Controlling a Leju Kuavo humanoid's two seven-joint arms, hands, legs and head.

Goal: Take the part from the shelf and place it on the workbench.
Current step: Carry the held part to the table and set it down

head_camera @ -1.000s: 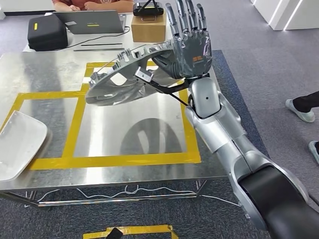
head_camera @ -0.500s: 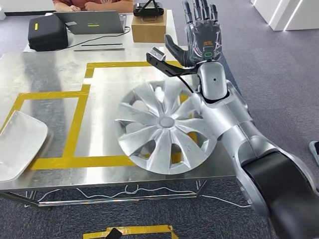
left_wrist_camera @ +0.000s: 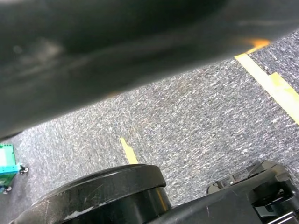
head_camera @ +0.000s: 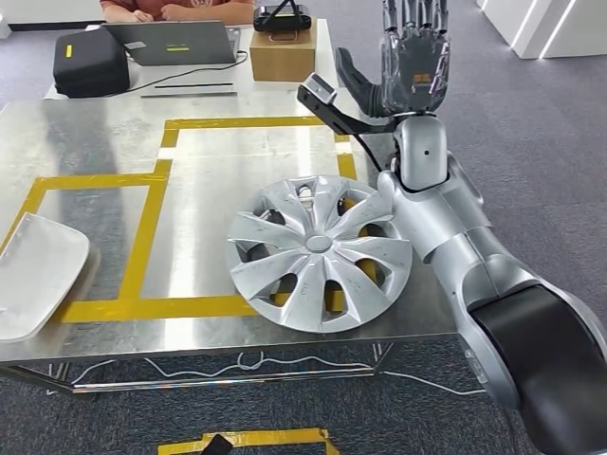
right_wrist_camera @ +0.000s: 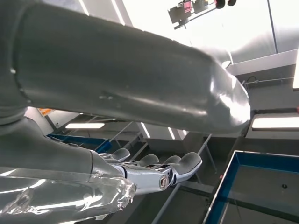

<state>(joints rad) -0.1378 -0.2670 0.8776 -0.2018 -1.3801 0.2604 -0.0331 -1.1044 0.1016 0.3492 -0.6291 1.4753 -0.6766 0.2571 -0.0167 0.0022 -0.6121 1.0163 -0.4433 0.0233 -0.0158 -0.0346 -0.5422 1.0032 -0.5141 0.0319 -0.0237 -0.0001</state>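
Spanning the head view, the reflective sheet-metal workbench (head_camera: 85, 142) marked with yellow tape rectangles carries the task part: a round silver multi-spoke plastic wheel cover (head_camera: 319, 251), lying flat, face up, near the bench's front right corner and overlapping the yellow tape there. My silver right arm (head_camera: 458, 246) reaches up past the cover's right edge. A pale grey curved panel (head_camera: 36, 270) rests at the bench's left edge. On the white table behind stand a black zip case (head_camera: 89, 62), a grey laptop (head_camera: 179, 41) and a brown cardboard box (head_camera: 284, 52). My right hand (head_camera: 412, 71) is raised above the bench, well apart from the cover, fingers extended and spread, grasping nothing.
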